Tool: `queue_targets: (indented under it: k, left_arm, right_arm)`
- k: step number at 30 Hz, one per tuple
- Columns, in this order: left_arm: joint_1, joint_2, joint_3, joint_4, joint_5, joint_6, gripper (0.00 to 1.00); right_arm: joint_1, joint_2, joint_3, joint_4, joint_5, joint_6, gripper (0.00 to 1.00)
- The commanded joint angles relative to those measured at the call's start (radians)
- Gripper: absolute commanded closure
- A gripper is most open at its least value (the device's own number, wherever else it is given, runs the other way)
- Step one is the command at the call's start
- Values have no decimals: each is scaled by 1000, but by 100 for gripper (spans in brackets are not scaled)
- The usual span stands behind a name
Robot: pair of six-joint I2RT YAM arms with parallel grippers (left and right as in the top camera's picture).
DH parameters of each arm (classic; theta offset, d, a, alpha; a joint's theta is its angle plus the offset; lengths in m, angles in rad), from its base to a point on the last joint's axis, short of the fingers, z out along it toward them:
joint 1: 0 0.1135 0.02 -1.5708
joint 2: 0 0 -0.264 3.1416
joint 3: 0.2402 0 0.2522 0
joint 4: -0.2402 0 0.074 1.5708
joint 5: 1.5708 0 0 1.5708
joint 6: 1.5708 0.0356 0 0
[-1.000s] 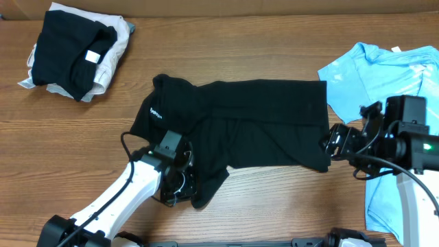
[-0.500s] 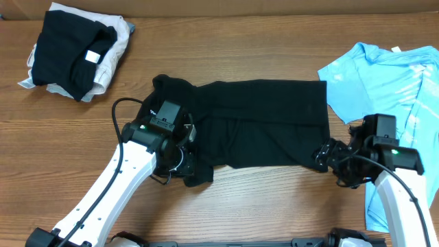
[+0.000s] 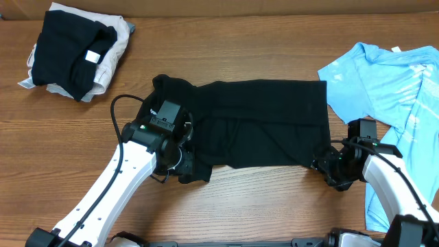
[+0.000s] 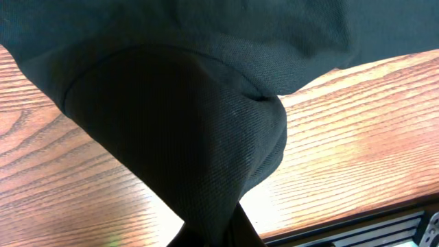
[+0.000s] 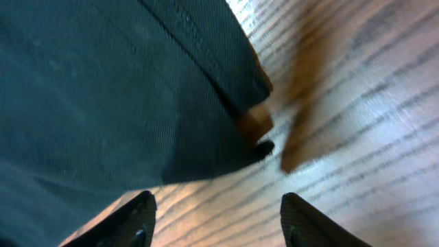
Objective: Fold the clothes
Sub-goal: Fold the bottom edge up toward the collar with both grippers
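Black T-shirt (image 3: 260,123): it lies spread in the middle of the tabletop (image 3: 260,41), with its long axis running left to right and the collar end on my left side.
Left fingers (image 3: 175,163): pressed together on the near left corner of the shirt. In the left wrist view the black cloth gathers down into one bunch where they pinch it.
Right fingers (image 5: 137,218): spread apart and low over the wood, with nothing between them yet.
Key relation: the shirt's near right corner (image 5: 250,144) lies just ahead of the right fingertips, about in line with the gap. The cloth spreads away to one side and bare wood is on the other.
Nearer arm: the right one for this corner; the left one holds the other end of the same near edge.
Step, as I judge it: to take the second corner, so both arms can carry the near edge over.
Risk: I think the fingers may catch only one layer of the hem.
Other clothes: a light blue T-shirt (image 3: 391,75) lies just beside the black one on the right; a folded pile (image 3: 75,51) sits well apart, far left.
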Motion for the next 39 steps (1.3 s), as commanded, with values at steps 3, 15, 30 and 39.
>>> queue_targets:
  k: [3, 15, 30, 39]
  left_arm:
    - [6, 0, 19, 9, -13, 18, 96]
    - [79, 0, 60, 15, -19, 19, 96]
    - [156, 0, 185, -96, -43, 104, 96]
    - [156, 0, 209, -76, -147, 110, 96]
  right_arm:
    - [-8, 60, -3, 30, 40, 45, 48]
    - [-9, 111, -3, 98, 62, 68, 78]
    - [-9, 48, 214, -215, 60, 6, 96]
    - [-9, -12, 319, -293, 73, -46, 96]
